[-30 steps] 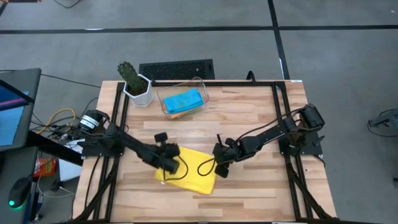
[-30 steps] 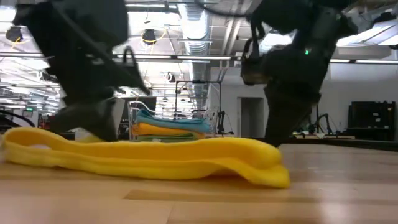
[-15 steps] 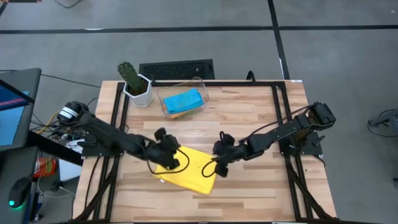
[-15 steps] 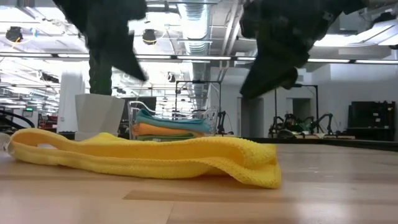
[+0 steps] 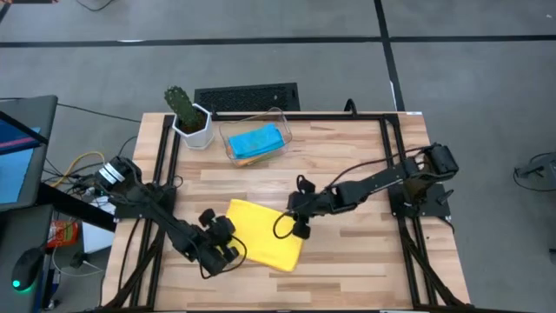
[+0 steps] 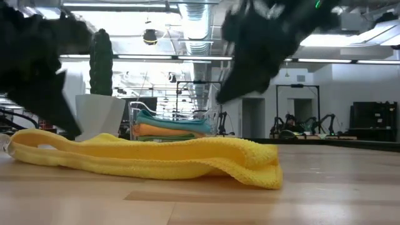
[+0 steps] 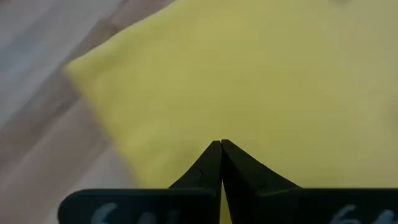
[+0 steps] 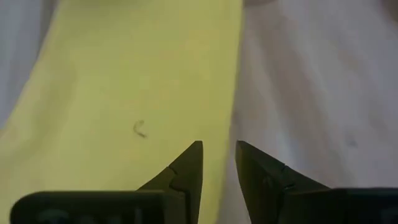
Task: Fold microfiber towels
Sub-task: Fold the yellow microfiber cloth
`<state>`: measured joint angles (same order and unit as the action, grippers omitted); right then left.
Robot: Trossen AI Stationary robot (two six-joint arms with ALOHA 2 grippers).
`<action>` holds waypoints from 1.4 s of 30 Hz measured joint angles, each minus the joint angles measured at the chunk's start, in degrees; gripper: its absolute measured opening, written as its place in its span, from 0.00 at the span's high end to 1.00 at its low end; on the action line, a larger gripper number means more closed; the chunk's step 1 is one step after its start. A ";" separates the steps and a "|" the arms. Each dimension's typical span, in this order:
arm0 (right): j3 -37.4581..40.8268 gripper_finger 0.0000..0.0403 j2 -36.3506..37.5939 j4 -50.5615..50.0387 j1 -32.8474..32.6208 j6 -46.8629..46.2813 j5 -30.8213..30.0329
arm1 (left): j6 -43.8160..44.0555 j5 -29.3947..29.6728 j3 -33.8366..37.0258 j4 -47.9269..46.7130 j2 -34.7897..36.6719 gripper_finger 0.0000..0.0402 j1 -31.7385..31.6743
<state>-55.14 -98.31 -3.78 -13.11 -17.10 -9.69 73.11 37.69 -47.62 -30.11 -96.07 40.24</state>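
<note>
— Since a second ago both arms have shifted: the left gripper has pulled back off the yellow towel to its near-left corner, and the right gripper has lifted up and left above the towel's right edge.

— What are the jaws doing?

— On the left arm they are clenched tight, tips pressed together with nothing between them; the left wrist view shows them poised over yellow cloth near its corner. On the right arm they stand slightly apart, empty, above the towel's edge where cloth meets bare wood.

— And the towel itself?

— Folded, lying flat on the bench a little left of centre, set at a slant. From the low view it is a long, low, doubled layer with its rounded fold at the right end.

— Farther back?

— A clear bin at the far edge holds a stack: the blue towel on top, the orange towel beneath it, green lowest. Left of the bin stands a potted cactus in a white pot.
</note>
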 joint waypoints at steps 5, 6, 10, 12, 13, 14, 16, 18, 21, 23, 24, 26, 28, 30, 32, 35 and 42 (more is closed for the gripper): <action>0.08 0.71 -4.93 3.86 3.07 1.09 8.05 | -3.15 -2.62 0.47 -6.90 -0.75 1.00 -0.24; 0.16 0.71 -5.51 3.86 3.15 1.09 8.32 | -4.82 -3.12 0.94 -6.92 -0.73 1.00 -0.50; 0.22 0.71 -7.95 2.96 3.09 0.88 8.28 | -9.64 -4.14 3.32 -7.49 -0.60 1.00 -2.51; 0.09 0.71 -8.93 1.62 3.07 -0.65 8.23 | -10.99 -3.94 4.89 -6.21 -0.24 1.00 -4.17; 0.07 0.71 -9.33 0.12 3.09 -1.48 8.19 | -11.59 -3.62 5.45 -6.18 -0.22 1.00 -5.09; -0.09 0.71 -9.51 -0.53 3.09 -2.47 8.22 | -12.33 -3.06 5.91 -6.30 -0.29 1.00 -5.97; 0.07 0.71 -9.52 -1.20 3.09 -4.28 8.01 | -14.56 -1.98 6.50 -6.19 -0.29 1.00 -7.66; 0.49 0.71 -9.44 -0.92 2.81 -7.06 7.85 | -20.28 -0.81 6.58 -6.41 -0.37 1.00 -9.60; 0.94 0.71 -8.79 -0.38 2.16 -12.32 6.70 | -31.73 -0.67 6.07 -6.56 -0.27 1.00 -13.68; 1.10 0.71 -8.41 -0.23 1.51 -14.41 5.40 | -36.82 -1.92 4.98 -7.08 0.43 1.00 -16.58; 1.18 0.71 -8.23 -0.13 1.21 -14.73 4.85 | -38.33 -2.18 4.21 -7.88 1.09 1.00 -17.61; 1.26 0.71 -7.62 0.09 0.98 -14.87 4.12 | -39.71 -1.93 3.07 -7.74 3.32 1.00 -18.37; 1.21 0.71 -6.91 1.17 0.97 -14.75 3.93 | -39.47 -0.94 2.50 -7.73 6.37 1.00 -17.91; 1.23 0.71 -6.13 1.37 1.01 -14.04 3.74 | -39.07 0.16 2.46 -7.68 9.61 1.00 -16.83; 1.21 0.71 -5.99 3.39 1.06 -12.85 3.65 | -38.78 0.60 2.45 -7.74 13.30 1.00 -15.27; 1.24 0.71 -4.97 5.80 1.01 -9.44 3.81 | -32.99 2.10 2.53 -6.36 18.39 1.00 -12.13; 1.36 0.71 -4.95 13.47 1.48 0.15 7.99 | -35.33 13.58 9.19 36.97 18.28 1.00 -4.07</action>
<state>-53.78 -103.26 9.69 -11.63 -16.94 -1.70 37.78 51.27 -38.43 6.86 -77.79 36.17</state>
